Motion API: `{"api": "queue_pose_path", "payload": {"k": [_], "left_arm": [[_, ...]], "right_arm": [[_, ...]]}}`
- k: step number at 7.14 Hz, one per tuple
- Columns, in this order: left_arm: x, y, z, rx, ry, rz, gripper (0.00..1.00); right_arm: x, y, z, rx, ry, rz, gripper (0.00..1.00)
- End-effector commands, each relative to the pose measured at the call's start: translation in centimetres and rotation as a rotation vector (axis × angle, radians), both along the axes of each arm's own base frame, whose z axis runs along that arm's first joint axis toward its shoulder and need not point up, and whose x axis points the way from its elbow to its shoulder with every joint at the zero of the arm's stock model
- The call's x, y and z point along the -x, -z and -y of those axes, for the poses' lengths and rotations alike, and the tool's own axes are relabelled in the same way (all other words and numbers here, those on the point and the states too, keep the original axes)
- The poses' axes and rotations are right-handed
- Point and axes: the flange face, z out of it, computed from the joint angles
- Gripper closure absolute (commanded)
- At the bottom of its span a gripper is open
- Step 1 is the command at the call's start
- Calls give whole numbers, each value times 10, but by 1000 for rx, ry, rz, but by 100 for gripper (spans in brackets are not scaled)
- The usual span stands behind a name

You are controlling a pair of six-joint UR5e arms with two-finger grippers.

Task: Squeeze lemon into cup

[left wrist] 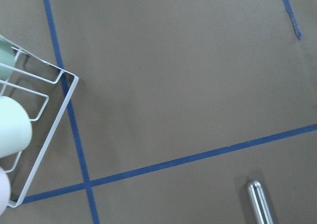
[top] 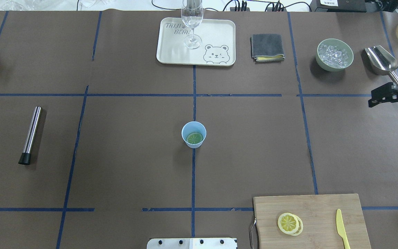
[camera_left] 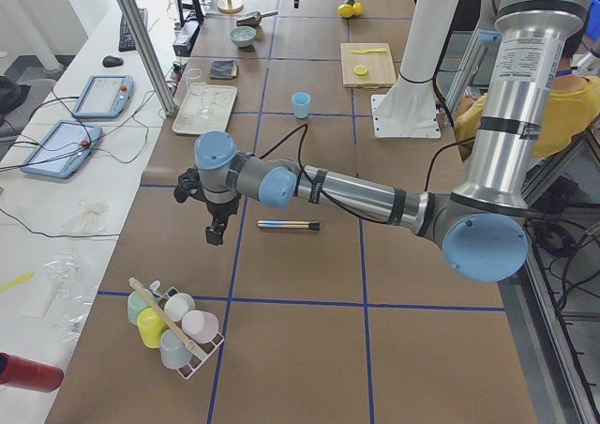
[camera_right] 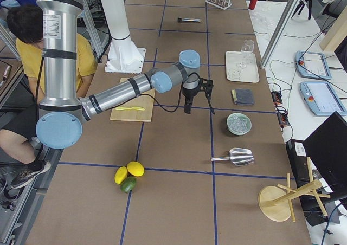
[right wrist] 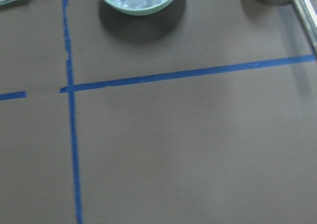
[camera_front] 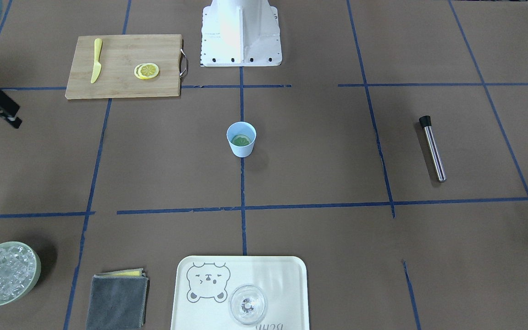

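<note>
The light-blue cup (top: 193,129) stands upright at the table's centre, also in the front view (camera_front: 241,145). A round lemon slice (top: 194,138) lies flat inside it, looking greenish. Two more overlapping lemon slices (top: 289,223) lie on the wooden cutting board (top: 323,207). My right gripper (top: 375,96) hovers at the table's right edge near the ice bowl, jaws apart and empty, far from the cup. My left gripper (camera_left: 215,233) hangs over the far left end near the cup rack; it is wide open.
A yellow knife (top: 341,228) lies on the board. A tray (top: 171,52) holds a clear glass (top: 192,20). A grey cloth (top: 266,46), green ice bowl (top: 334,54), metal scoop (top: 381,60), steel rod (top: 31,133) and rack of cups (camera_left: 178,330) lie around.
</note>
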Motion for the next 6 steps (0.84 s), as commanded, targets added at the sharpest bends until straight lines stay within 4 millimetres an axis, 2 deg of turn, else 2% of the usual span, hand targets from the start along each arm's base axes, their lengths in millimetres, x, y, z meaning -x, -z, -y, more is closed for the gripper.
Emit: {"api": "queue_pose_path", "payload": {"k": [1,2,3,4,5,6], "left_arm": [[48,-54,-13,-11,-28,29,0],[75,-74,-19,6,-10,35,0],[76,-76,-19,97,-9,34,0],[76,-71,-28,120,-11,32,0],[75,-66,-52,109,-11,36,0],[75,-62,-85,101,-9,34,0]], "right_arm": [[-99,-99,32,-70,92,35,0],[-128,-125,31,-84,94,29,0],[-139,-135,26,-86,94,33,0],[-142,-147,22,-65,89,36,0],[-147,-162,20,-37,79,42,0],[-151,-167,11,-34,81,40,0]]}}
